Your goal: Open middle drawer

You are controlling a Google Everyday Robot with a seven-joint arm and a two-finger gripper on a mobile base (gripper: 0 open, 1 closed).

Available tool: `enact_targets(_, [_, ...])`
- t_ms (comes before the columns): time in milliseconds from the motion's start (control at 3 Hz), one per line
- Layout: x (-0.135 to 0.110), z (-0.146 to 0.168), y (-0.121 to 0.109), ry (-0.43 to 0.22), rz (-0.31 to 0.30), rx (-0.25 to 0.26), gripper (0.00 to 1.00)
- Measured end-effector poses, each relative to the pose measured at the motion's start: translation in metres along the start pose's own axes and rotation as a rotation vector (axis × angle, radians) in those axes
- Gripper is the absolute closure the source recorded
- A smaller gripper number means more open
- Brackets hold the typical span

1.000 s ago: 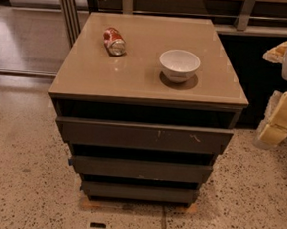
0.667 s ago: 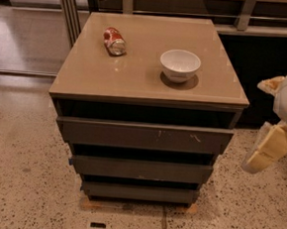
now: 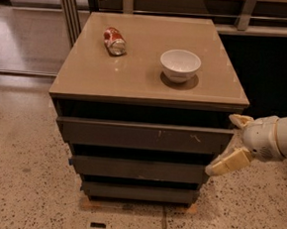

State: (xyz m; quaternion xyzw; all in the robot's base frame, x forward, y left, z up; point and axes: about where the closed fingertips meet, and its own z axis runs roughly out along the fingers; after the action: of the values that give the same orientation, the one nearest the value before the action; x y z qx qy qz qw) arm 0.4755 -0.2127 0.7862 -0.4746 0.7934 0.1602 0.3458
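Middle drawer (image 3: 139, 169), the plain dark grey-brown front below the scratched top front (image 3: 144, 135), sits shut. Your cream two-finger gripper (image 3: 233, 142) has swung in and down beside the drawers' right ends, spread wide and empty. You are nearing it, with no grasp yet.

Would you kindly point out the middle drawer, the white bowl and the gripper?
middle drawer (image 3: 139, 169): camera view, centre of its plain front.
white bowl (image 3: 180, 64): camera view, middle of its inside.
gripper (image 3: 220, 145): camera view, midway between its open fingertips, by the top drawer's right end.
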Motion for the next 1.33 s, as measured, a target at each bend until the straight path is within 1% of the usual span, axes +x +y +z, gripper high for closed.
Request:
enact_targets(333, [0.0116, 0.0303, -0.0076, -0.069, 0.068, -0.029, 0.18])
enact_targets(1000, [0.0123, 0.0302, -0.0066, -0.066, 0.068, -0.033, 0.64])
enact_targets(1333, [0.0187, 0.0369, -0.0109, -0.086, 0.085, -0.002, 0.87])
